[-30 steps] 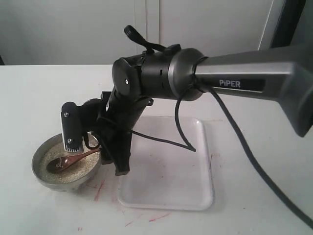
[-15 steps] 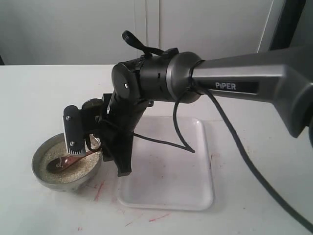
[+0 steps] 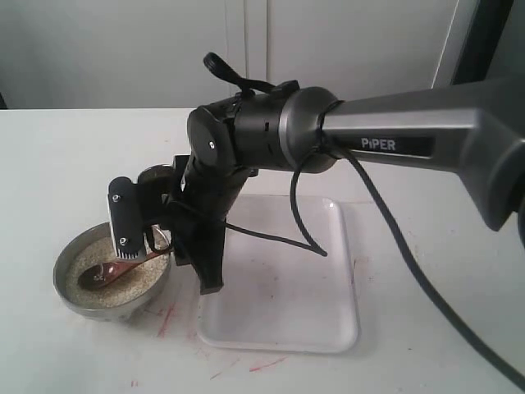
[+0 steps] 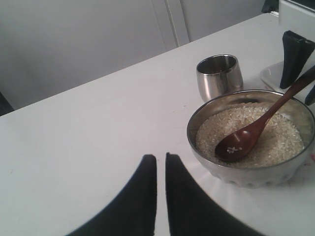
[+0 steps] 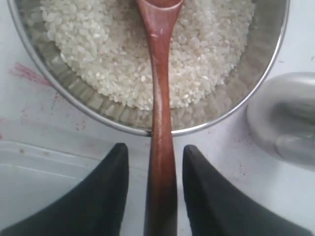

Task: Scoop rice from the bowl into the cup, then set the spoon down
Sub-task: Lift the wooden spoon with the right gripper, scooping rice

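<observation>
The steel bowl [image 4: 206, 110] holds pale rice [image 4: 211, 132] and stands on the white table. The dark wooden spoon [image 4: 256, 129] lies with its oval bowl on the rice, a few grains in it, and its handle slopes up over the rim. My right gripper [image 5: 155, 146] is part open around the spoon [image 5: 160, 88], whose handle runs between the black fingers; at the tips small gaps show on both sides. The shiny cup [image 4: 220, 76] stands just behind the bowl, apart from it. My left gripper [image 4: 161, 157] hovers over bare table beside the bowl, shut on nothing.
A white plastic tray [image 3: 328, 328] lies right of the bowl [image 3: 61, 279], under the right arm. Red marks stain the table in front of bowl and tray. In the exterior view the arm hides most of the cup [image 3: 152, 175].
The right arm has sunk slightly and edged toward the tray. The spoon's oval bowl stays on the rice. The left gripper's earlier position is not shown.
</observation>
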Robot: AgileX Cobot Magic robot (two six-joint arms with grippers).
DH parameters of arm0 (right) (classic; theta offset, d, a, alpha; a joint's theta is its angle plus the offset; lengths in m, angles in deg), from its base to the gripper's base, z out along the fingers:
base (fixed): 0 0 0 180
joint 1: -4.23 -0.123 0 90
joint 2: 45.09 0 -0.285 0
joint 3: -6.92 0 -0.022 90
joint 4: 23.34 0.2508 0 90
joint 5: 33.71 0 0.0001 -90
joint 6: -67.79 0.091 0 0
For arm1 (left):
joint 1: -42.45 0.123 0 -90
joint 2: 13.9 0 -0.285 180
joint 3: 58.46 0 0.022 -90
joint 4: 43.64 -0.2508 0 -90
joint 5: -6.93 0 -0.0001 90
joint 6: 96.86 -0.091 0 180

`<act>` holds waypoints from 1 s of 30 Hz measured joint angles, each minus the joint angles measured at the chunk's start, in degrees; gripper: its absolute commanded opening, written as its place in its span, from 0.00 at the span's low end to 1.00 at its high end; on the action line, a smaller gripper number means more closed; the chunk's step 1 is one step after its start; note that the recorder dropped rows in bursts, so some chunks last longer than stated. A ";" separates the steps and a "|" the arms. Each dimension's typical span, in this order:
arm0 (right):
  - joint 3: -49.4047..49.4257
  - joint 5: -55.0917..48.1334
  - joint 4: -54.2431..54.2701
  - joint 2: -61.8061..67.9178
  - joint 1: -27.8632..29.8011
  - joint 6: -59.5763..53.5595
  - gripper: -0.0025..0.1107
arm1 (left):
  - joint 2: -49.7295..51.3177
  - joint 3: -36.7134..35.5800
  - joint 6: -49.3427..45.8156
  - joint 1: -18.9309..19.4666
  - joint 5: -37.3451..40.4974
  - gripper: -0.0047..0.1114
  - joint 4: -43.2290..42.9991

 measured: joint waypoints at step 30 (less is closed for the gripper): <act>0.00 0.00 -1.89 0.85 0.00 0.95 0.13 | 0.00 0.00 0.00 0.00 0.00 0.16 0.00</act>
